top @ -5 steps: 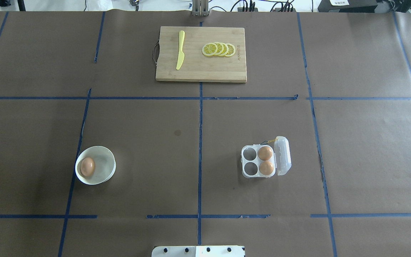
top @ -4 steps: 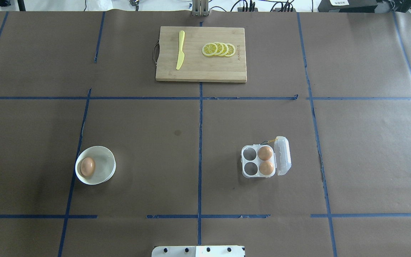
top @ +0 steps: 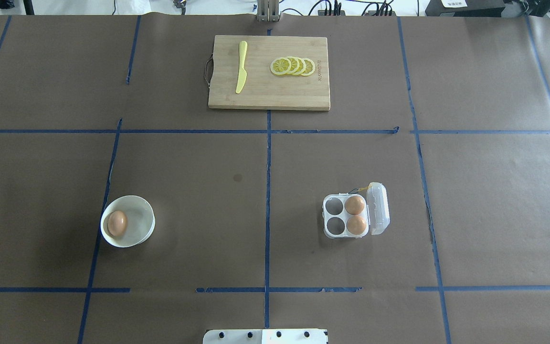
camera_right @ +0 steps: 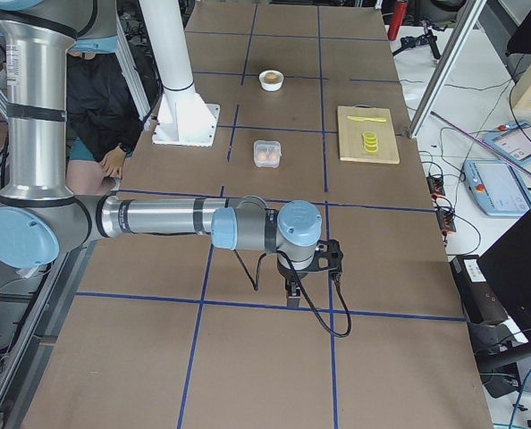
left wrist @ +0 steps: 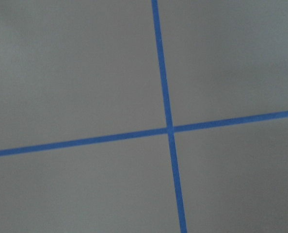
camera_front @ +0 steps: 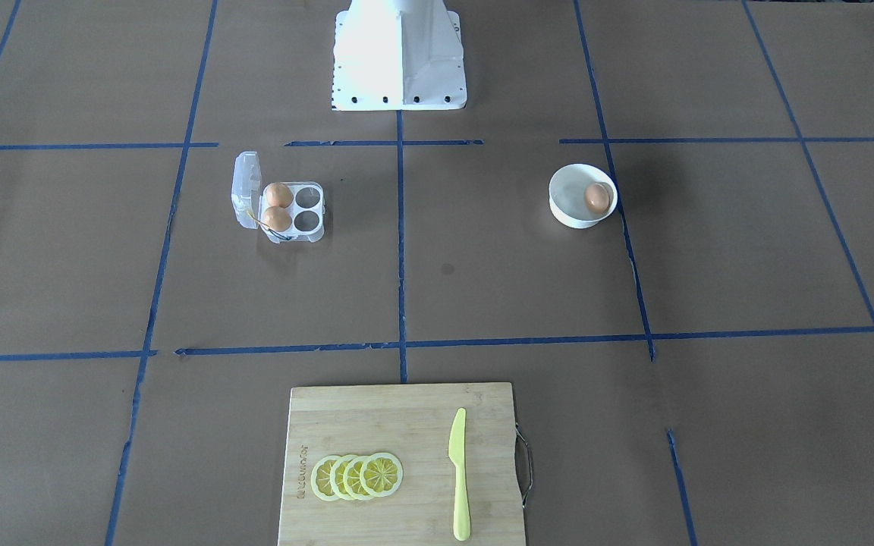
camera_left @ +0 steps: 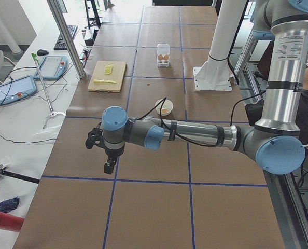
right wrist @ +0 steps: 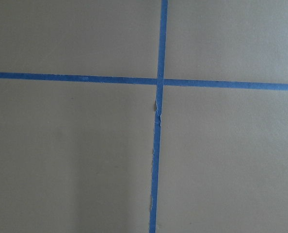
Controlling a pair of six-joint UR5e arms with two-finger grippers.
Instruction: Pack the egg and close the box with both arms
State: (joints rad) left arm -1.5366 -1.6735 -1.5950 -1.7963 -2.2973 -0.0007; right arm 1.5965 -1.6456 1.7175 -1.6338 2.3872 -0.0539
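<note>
The egg lies in the white bowl on the left half of the table. The box stands on the right half, with its lid hinged open to the right. Two other eggs fill its right cells. My left gripper hangs well left of the bowl and my right gripper well right of the box. I cannot tell whether either one's fingers are apart or together.

Nothing legible. Cutting board: burned-in brand mark at its 9 o'clock edge in front view, unreadable. Sticker on left arm: print too small.
</note>
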